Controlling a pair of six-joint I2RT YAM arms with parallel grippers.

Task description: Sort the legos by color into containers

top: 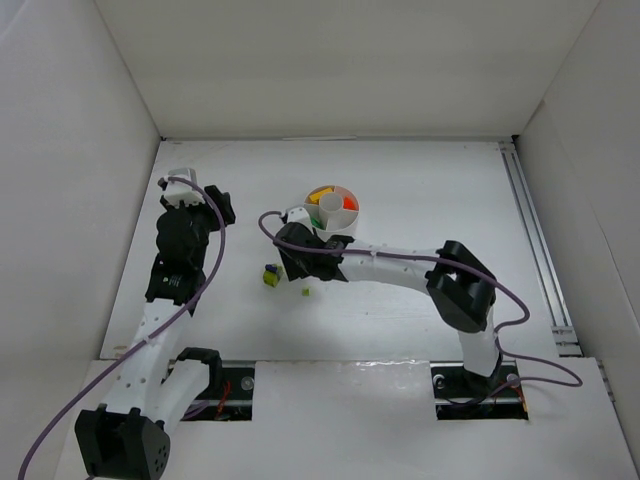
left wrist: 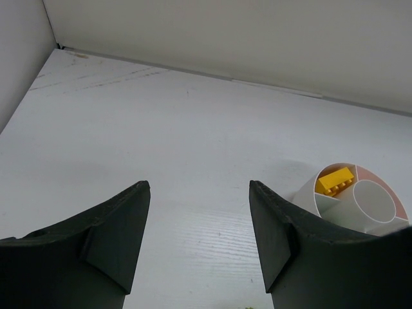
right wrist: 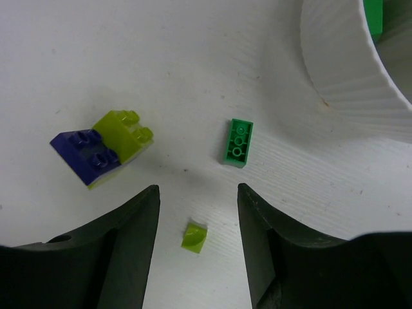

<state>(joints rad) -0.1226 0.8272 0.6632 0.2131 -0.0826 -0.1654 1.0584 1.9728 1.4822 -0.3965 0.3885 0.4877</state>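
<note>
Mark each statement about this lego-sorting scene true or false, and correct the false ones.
1. The left end effector holds a yellow brick. False: it is open and empty; the yellow brick lies in a compartment of the divided dish.
2. A green brick lies on the table, outside the dish. True.
3. The purple-and-lime clump sits in the dish. False: it lies on the table.
4. The small lime piece lies on the table between the open jaws of the right end effector. True.
</note>
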